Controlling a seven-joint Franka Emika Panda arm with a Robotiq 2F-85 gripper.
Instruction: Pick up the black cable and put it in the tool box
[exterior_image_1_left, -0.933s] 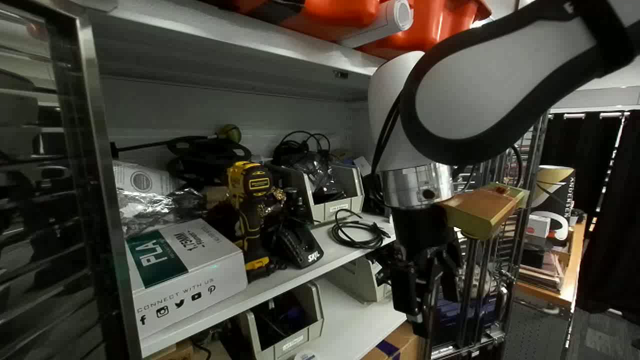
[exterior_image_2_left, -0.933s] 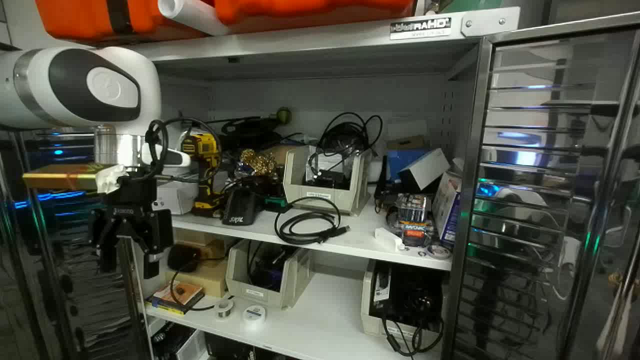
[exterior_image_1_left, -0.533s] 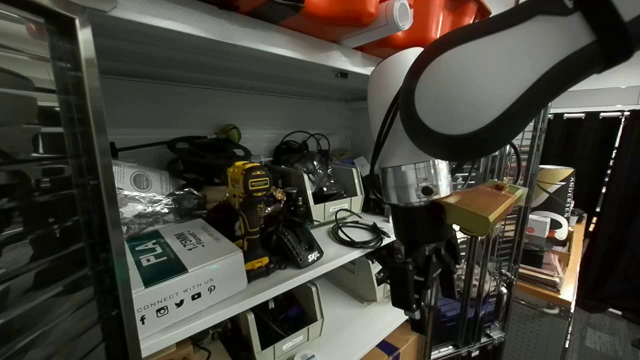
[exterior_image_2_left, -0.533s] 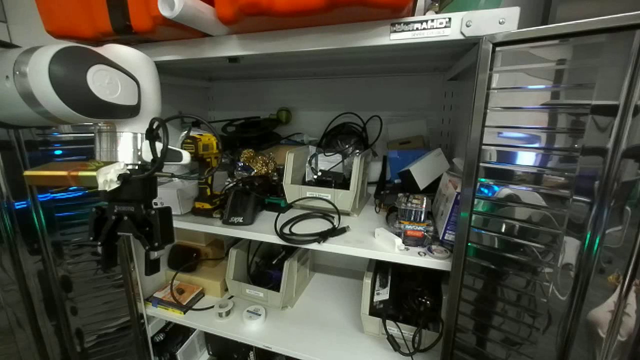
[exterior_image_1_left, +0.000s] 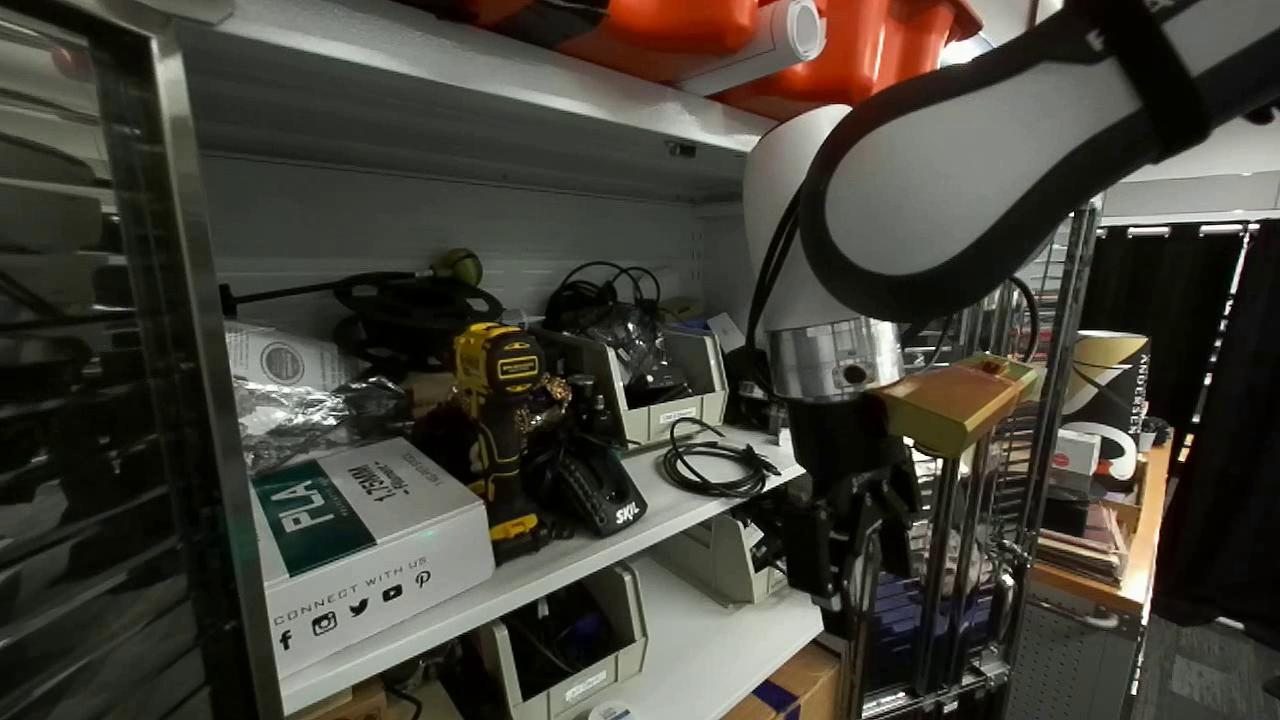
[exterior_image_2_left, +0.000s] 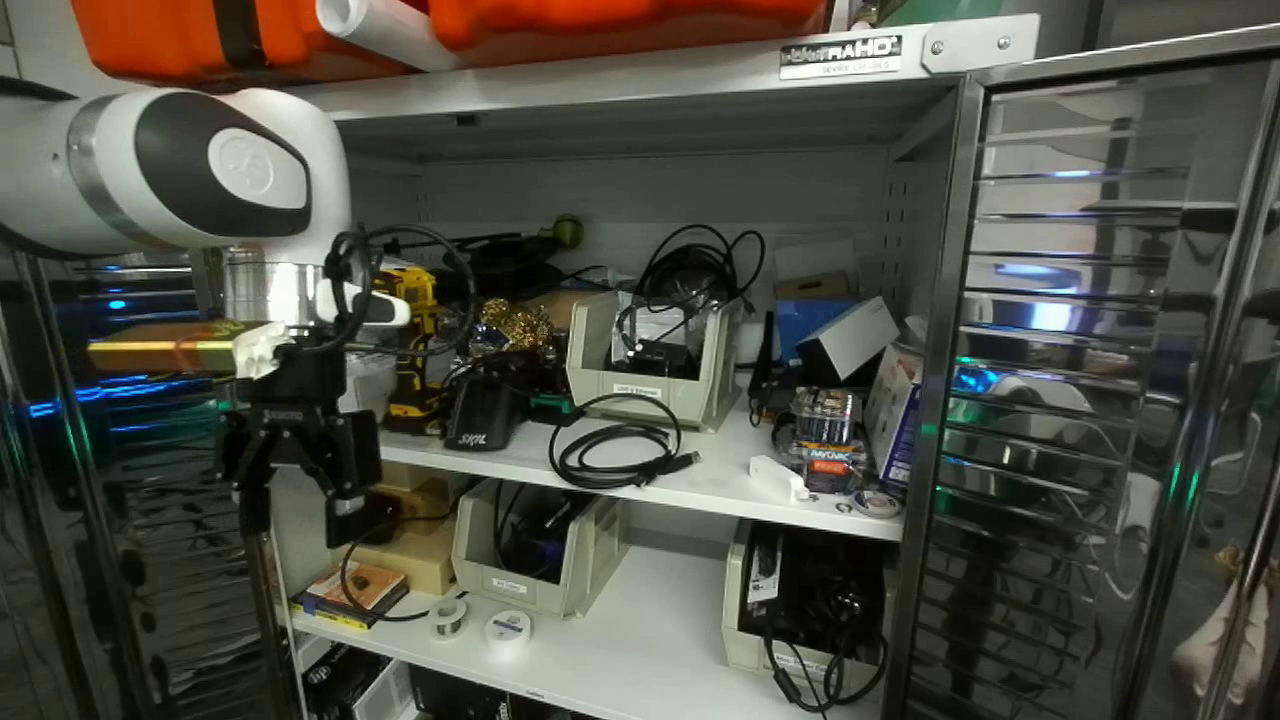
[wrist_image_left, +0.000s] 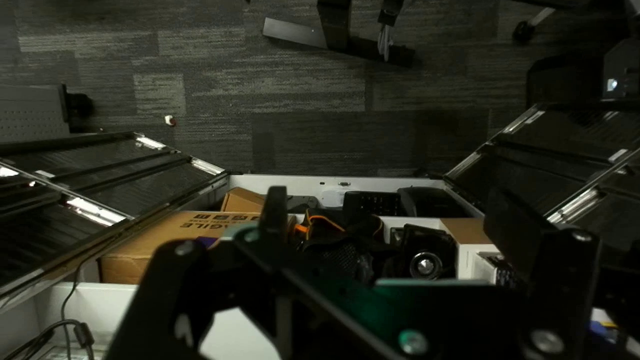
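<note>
The black cable lies in loose loops near the front edge of the upper shelf, seen in both exterior views (exterior_image_1_left: 715, 489) (exterior_image_2_left: 640, 476). No object is clearly recognisable as a tool box. A grey open bin (exterior_image_1_left: 675, 415) stands just behind the cable on the same shelf; its label shows in an exterior view (exterior_image_2_left: 640, 389). My gripper (exterior_image_2_left: 300, 515) points down, open and empty, in front of the shelves, to the left of the cable in that view. It hangs apart from the cable in an exterior view (exterior_image_1_left: 850, 575). The wrist view shows its spread fingers (wrist_image_left: 395, 215); the cable is out of view there.
A yellow-black drill (exterior_image_1_left: 495, 400) and a black charger (exterior_image_2_left: 483, 412) stand on the upper shelf. Battery packs (exterior_image_2_left: 828, 440) lie at its right. Bins (exterior_image_2_left: 535, 580) stand on the lower shelf. Metal cabinet doors (exterior_image_2_left: 1080, 400) flank the shelves. An upper shelf board (exterior_image_2_left: 640, 90) lies overhead.
The gripper has moved towards the shelves, rightwards in an exterior view. The cable and bins have not moved. The gripper stays open.
</note>
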